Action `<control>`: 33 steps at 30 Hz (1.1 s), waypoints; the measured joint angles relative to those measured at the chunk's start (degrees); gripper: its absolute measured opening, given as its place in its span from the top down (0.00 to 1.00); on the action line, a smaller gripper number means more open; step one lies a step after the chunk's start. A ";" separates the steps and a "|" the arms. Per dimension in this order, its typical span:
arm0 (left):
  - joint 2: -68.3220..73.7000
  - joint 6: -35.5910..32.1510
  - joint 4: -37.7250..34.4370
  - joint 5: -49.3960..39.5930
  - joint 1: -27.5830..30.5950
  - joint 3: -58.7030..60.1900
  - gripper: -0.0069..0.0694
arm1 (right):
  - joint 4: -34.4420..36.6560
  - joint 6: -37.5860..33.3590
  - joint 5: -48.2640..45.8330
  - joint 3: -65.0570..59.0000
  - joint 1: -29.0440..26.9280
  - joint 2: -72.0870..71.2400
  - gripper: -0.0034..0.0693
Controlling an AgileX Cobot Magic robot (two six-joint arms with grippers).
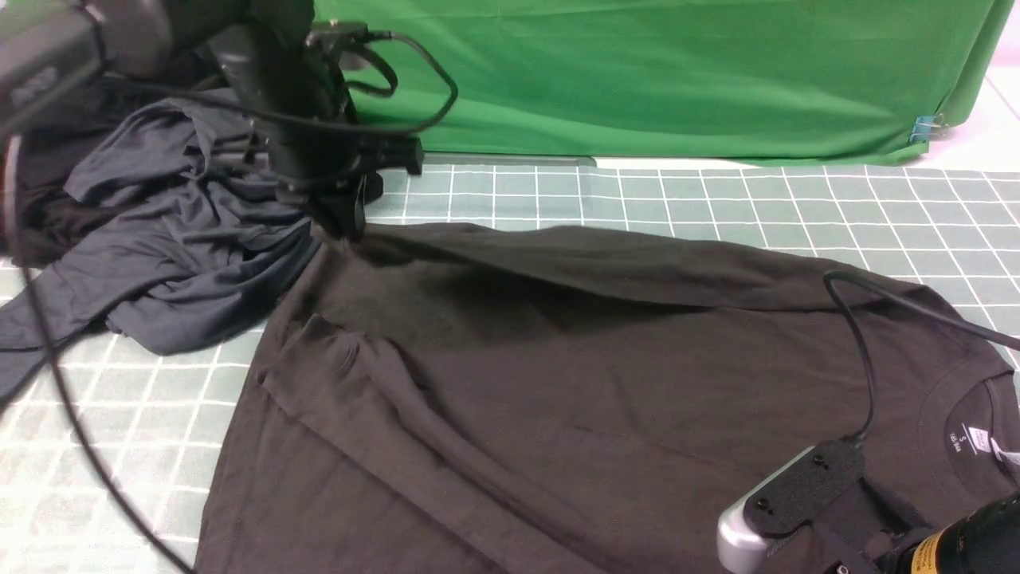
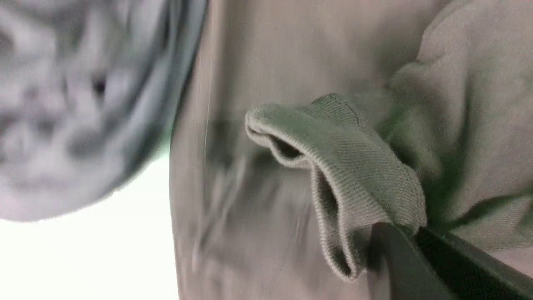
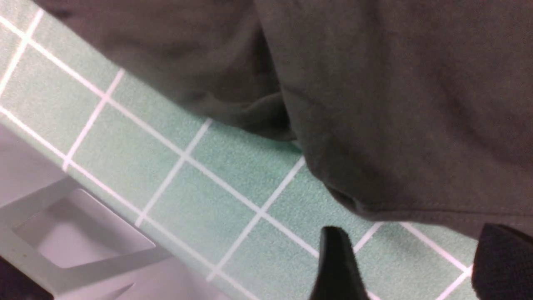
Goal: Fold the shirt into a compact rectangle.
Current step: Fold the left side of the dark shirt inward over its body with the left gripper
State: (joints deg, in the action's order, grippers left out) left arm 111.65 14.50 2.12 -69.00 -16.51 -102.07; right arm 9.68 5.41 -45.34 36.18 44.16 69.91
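Observation:
The dark brownish-black shirt (image 1: 558, 375) lies spread across the gridded mat, its crew neck and white label (image 1: 978, 440) at the right; no print shows. My left gripper (image 1: 348, 227) is at the shirt's far left corner, shut on a pinched fold of its fabric (image 2: 354, 175), which bunches over the fingers (image 2: 399, 258). My right gripper (image 3: 410, 250) hovers open at the shirt's near edge by the collar. Its two dark fingertips straddle bare mat just short of the hem (image 3: 416, 214). In the front view only the right wrist camera housing (image 1: 785, 494) shows.
A crumpled slate blue-grey garment (image 1: 167, 239) and darker clothes pile up at the far left, touching the shirt's corner. A green cloth backdrop (image 1: 677, 80) hangs behind the mat. The mat's near edge and a grey frame (image 3: 75, 237) sit close to the right gripper.

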 joint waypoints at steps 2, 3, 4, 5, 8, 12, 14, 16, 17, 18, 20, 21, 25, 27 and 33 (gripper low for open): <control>-2.09 0.61 0.30 -0.15 -0.32 2.85 0.86 | 0.00 0.20 0.00 0.00 0.00 0.00 0.38; -4.06 1.22 0.53 -0.26 -0.54 6.82 0.86 | 0.00 0.73 -0.06 0.00 0.00 0.00 0.38; -5.82 1.79 0.64 -0.33 -0.56 10.19 0.86 | 0.00 0.82 -0.17 0.00 0.00 0.00 0.38; -7.14 2.24 0.79 -0.41 -0.60 12.84 0.86 | 0.00 0.93 -0.28 0.00 0.00 0.00 0.38; -9.56 3.55 1.08 -0.32 -0.60 18.05 0.86 | -0.06 0.98 -0.27 0.00 0.00 0.00 0.38; -12.24 5.51 0.90 2.93 -0.60 25.74 0.86 | -0.19 0.98 0.13 0.00 0.00 0.00 0.38; -12.44 5.80 -0.04 4.24 -0.60 27.90 0.86 | -0.19 0.98 0.19 0.00 0.00 0.00 0.38; -12.44 5.90 -0.87 4.99 -0.60 29.04 0.86 | -0.19 0.98 0.23 0.00 0.00 0.00 0.38; -12.44 6.09 -1.49 5.52 -0.60 30.46 0.86 | -0.19 0.98 0.25 0.00 0.00 0.00 0.38; -12.44 6.08 -1.60 5.59 -0.60 30.56 0.86 | -0.19 0.98 0.25 0.00 0.00 0.00 0.38; -12.44 6.08 -2.12 5.37 -0.60 31.28 0.86 | -0.25 0.98 0.25 0.00 0.00 0.00 0.38; -12.44 6.08 -2.12 5.19 -0.60 31.40 0.86 | -0.25 0.98 0.30 0.00 0.00 0.00 0.38; -12.51 5.40 -2.12 4.24 -0.60 31.40 0.80 | -0.25 0.98 0.49 0.00 0.00 0.00 0.38; -12.51 4.36 -2.12 2.92 -0.60 31.40 0.72 | -0.25 0.98 0.56 0.00 0.00 0.00 0.38; -12.83 3.46 -2.12 -0.15 -0.60 32.20 0.40 | -0.25 0.98 0.92 0.00 0.00 0.00 0.38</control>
State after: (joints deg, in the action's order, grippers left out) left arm 98.83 17.96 0.00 -69.14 -17.11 -69.87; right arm 9.43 6.39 -44.43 36.18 44.16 69.91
